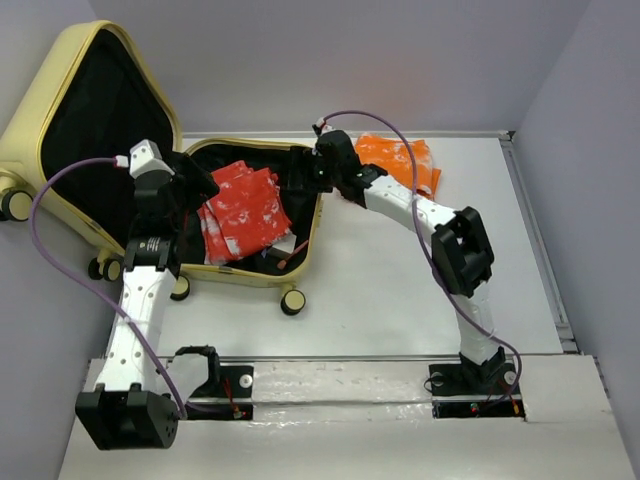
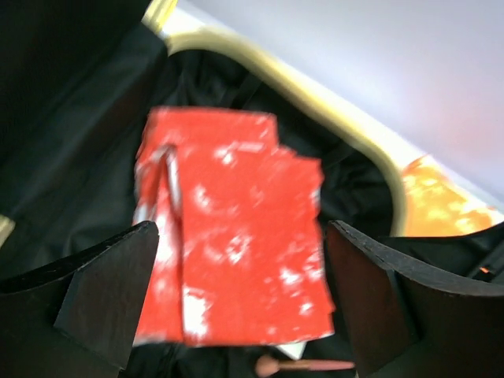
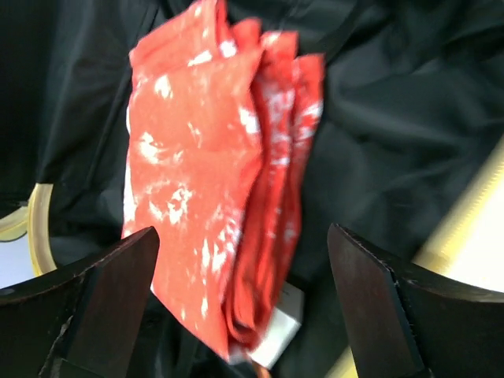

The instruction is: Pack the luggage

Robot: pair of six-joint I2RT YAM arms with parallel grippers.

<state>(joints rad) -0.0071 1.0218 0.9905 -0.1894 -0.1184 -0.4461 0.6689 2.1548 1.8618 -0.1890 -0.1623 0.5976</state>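
The pale yellow luggage (image 1: 300, 262) lies open at the back left of the table, its lid (image 1: 40, 110) raised against the wall. A folded red cloth with white marks (image 1: 243, 210) lies in the black-lined lower half; it also shows in the left wrist view (image 2: 232, 228) and the right wrist view (image 3: 213, 189). My left gripper (image 1: 200, 183) is open and empty over the left side of the case. My right gripper (image 1: 318, 172) is open and empty over the case's right rim. A white item (image 3: 282, 335) peeks from under the cloth.
An orange cloth (image 1: 400, 160) lies on the white table behind the right arm, outside the case. A thin pink stick (image 2: 303, 365) lies in the lining. Caster wheels (image 1: 292, 301) stick out at the case's near edge. A grey wall stands close on each side.
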